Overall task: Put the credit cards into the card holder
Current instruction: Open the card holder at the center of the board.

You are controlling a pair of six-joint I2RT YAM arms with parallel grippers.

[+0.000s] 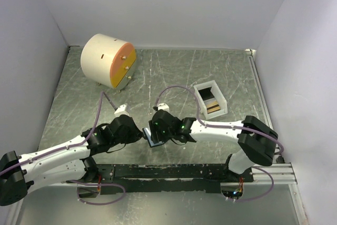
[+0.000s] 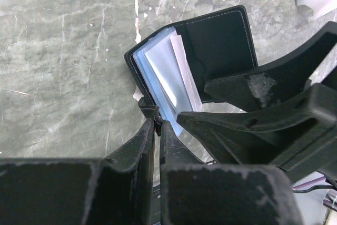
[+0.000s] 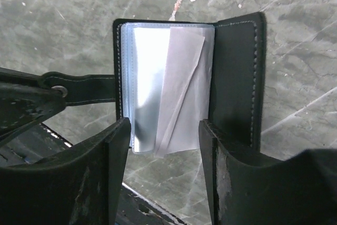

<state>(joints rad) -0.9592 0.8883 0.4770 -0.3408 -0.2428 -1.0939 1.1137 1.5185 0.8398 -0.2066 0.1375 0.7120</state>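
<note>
Left gripper [image 1: 141,135] and right gripper [image 1: 158,132] meet at the card holder [image 1: 153,141], which seems open.

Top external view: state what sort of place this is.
Likely a robot test cell: plain pale walls enclose a marble-patterned tabletop, and the left arm and right arm mount on a black rail at its near edge.

The card holder [image 3: 237,77] is black with pale stitching along its border, and its inner sleeves are clear, tinged blue-white. The bench [image 1: 210,72] is grey-green, marbled with pale streaks. At eleven o'clock on it, the cylinder [image 1: 102,56] is cream with an orange face. At two o'clock, the tray [image 1: 221,101] is white, with gold-brown credit cards [image 1: 212,108] inside. The left tool [image 2: 157,119] and right tool [image 3: 164,127] are matte black, scuffed grey.
</note>
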